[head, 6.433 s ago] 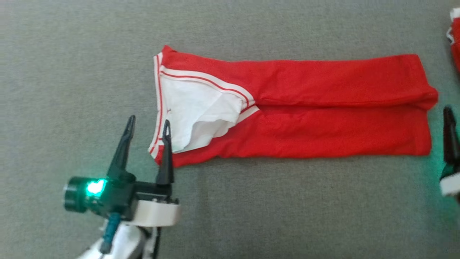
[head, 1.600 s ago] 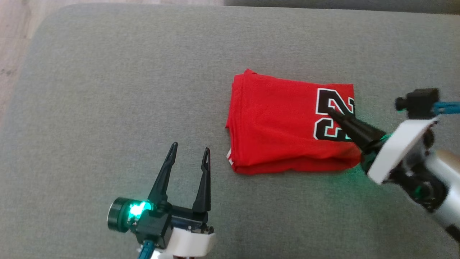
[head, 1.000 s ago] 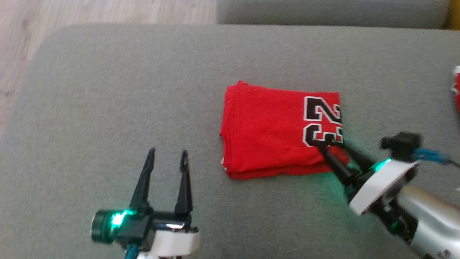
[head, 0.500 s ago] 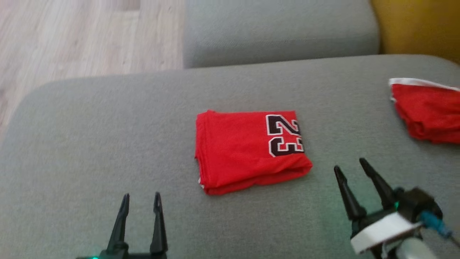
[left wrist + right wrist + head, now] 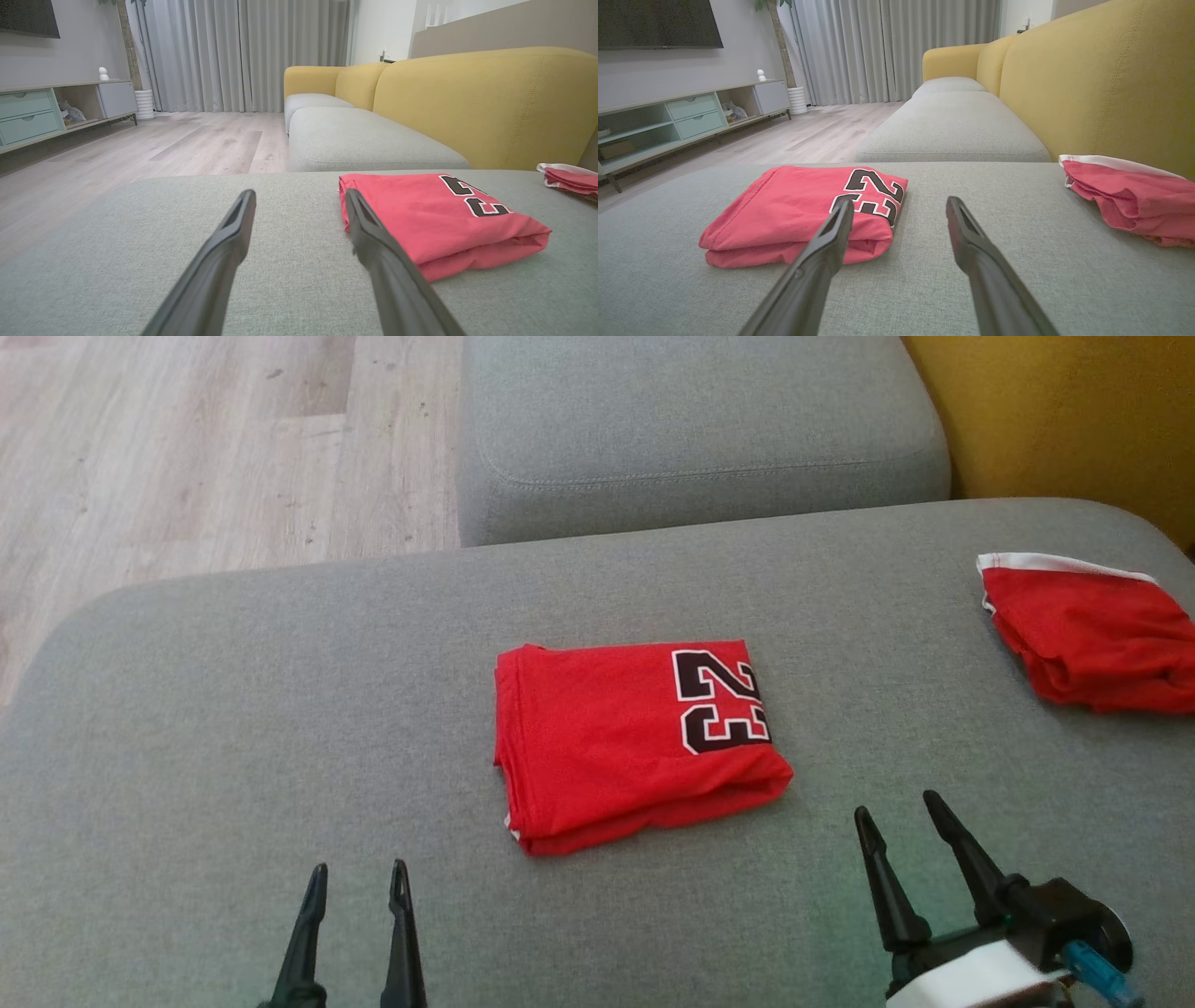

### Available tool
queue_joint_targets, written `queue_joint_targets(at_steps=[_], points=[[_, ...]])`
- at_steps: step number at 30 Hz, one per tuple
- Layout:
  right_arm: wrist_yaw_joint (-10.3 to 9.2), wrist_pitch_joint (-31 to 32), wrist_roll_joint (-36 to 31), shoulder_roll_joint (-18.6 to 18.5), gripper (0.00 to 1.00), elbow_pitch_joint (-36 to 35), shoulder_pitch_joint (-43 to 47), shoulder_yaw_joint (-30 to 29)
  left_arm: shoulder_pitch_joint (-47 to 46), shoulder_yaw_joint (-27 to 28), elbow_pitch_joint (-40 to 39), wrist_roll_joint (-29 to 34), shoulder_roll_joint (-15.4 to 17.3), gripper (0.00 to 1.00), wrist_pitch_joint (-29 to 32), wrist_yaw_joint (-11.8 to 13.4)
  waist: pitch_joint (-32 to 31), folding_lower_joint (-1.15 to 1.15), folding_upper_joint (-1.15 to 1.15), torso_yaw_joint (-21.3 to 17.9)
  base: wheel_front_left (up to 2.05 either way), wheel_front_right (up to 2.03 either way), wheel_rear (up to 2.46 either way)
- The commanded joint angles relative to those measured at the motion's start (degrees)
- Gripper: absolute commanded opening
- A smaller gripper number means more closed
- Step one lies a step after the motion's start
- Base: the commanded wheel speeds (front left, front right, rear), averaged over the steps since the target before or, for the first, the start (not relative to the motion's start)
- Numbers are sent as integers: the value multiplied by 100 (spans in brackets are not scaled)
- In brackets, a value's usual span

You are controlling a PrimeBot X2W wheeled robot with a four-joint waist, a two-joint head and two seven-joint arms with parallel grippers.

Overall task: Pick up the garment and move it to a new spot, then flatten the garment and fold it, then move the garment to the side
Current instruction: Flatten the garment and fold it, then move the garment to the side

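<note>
Item: folded red garment [image 5: 607,756], centre frame, long axis left–right. Nearer: right end effector [image 5: 894,807], lower right; left end effector [image 5: 358,875], lower left, farther. Both fully open, empty.

The long garment [image 5: 635,742] is now folded square; my right fingers [image 5: 966,847] have released it and pulled back.

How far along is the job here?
Done: the red jersey with the black number 23 lies folded in a compact rectangle on the grey sofa cushion. In hand: nothing; left gripper and right gripper are open, apart from it. Left: possibly the move aside, since it sits mid-cushion, away from the crumpled red garment at the right.
</note>
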Motion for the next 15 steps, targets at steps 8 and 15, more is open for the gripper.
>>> queue_joint_targets(at_steps=[8, 15], points=[[-4, -69, -17, 14, 100, -179, -152, 23, -149, 185, -106, 86, -34, 100, -29, -22, -6, 0, 0, 42, 0, 0, 0], [-4, -69, -11, 28, 100, -175, -172, -12, -122, 205, -94, 90, -34, 100, -29, -12, -10, 0, 0, 33, 0, 0, 0]])
